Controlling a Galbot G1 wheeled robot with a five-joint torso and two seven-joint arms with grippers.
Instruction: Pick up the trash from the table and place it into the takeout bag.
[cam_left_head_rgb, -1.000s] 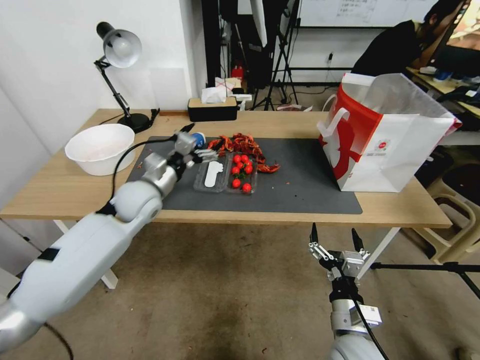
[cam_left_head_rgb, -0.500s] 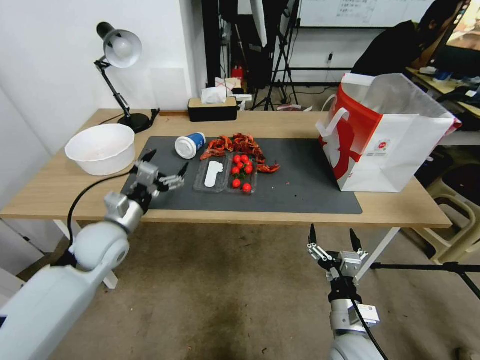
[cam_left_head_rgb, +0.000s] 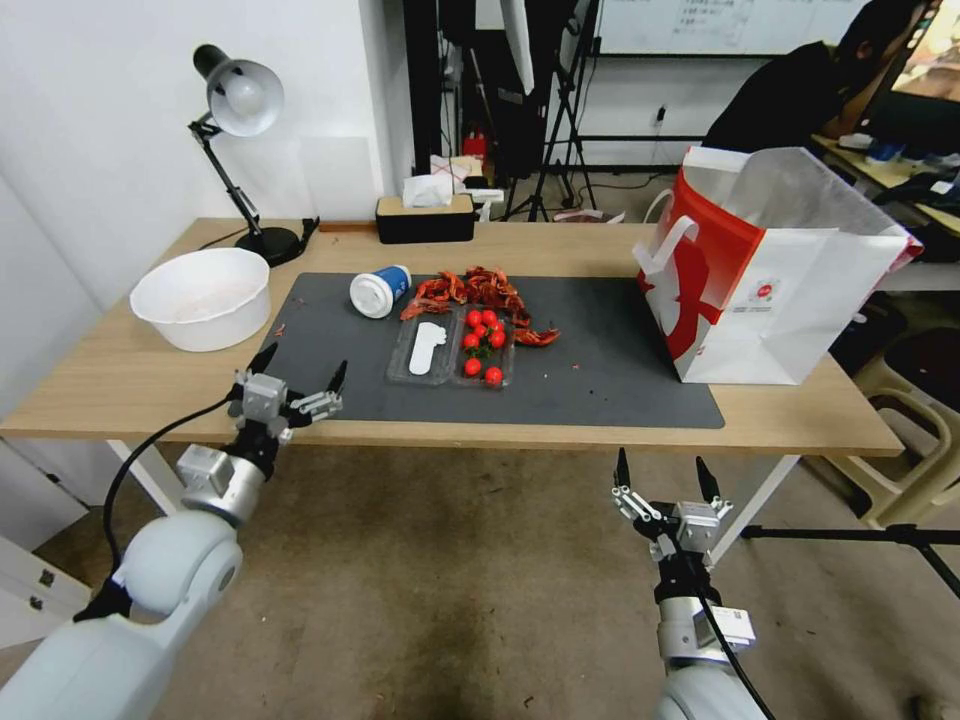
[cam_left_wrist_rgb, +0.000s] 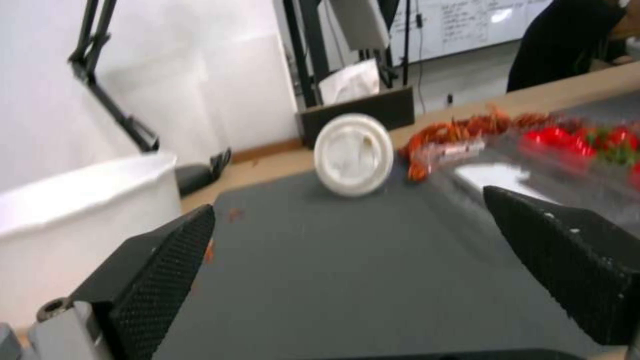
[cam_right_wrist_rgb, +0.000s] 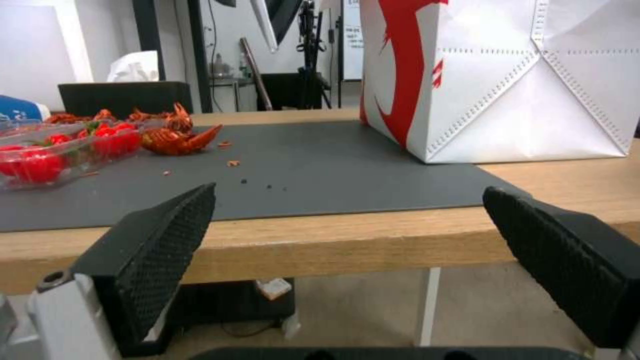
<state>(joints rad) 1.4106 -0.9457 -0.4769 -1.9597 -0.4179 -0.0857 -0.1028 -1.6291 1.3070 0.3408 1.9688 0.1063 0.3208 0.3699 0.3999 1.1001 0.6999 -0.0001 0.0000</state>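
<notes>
**Both grippers empty at the worktop's near edge**

We see the worktop (cam_left_head_rgb: 600, 250) with the takeout bag (cam_left_head_rgb: 770, 270) upright at 3 o'clock on its grey mat (cam_left_head_rgb: 600, 370). The blue white-lidded cup (cam_left_head_rgb: 379, 291) lies on its side at 11 o'clock, beside red shells (cam_left_head_rgb: 480, 288). Our left gripper (cam_left_head_rgb: 297, 374) hovers at 7 o'clock, jaws apart, empty. Our right gripper (cam_left_head_rgb: 661, 474) hangs below the edge, jaws apart.

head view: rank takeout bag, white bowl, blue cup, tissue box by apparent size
1. takeout bag, clearly largest.
2. white bowl.
3. tissue box, which sits farther back, so its true size against the bowl is unsure.
4. blue cup, smallest, lying on its side.
</notes>
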